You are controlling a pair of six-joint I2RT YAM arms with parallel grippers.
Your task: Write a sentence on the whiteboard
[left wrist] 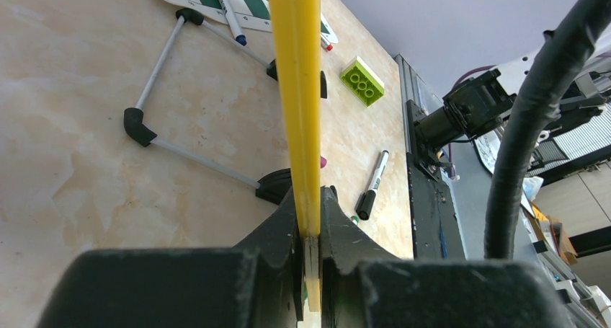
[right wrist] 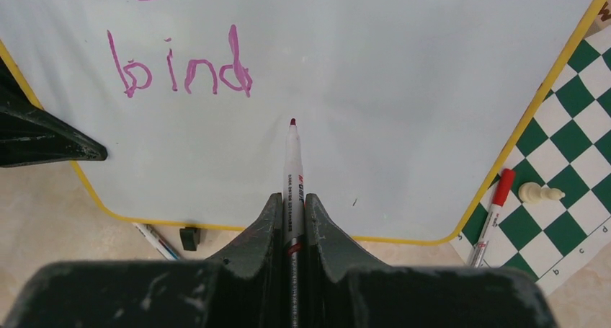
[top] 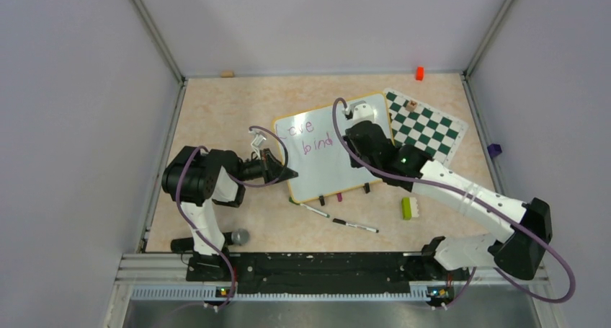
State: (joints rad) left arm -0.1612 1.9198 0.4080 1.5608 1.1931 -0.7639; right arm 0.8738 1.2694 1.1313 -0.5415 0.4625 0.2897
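The whiteboard [top: 328,162], white with a yellow frame, stands tilted mid-table. Purple writing on it reads "Love" and "bind" [top: 318,143]; "bind" shows clearly in the right wrist view [right wrist: 180,67]. My left gripper [top: 288,174] is shut on the board's left edge, seen as a yellow strip [left wrist: 299,90] between the jaws in the left wrist view. My right gripper [top: 358,137] is shut on a white marker [right wrist: 293,173], whose dark red tip [right wrist: 292,122] points at blank board just below and right of "bind". Whether the tip touches the board is not clear.
A green-and-white chess mat [top: 425,126] lies right of the board, with a red-capped marker [right wrist: 492,213] and a white pawn [right wrist: 540,193] on it. Loose markers [top: 355,225] and a green brick [top: 407,207] lie near the front. An orange block [top: 418,73] sits at the back.
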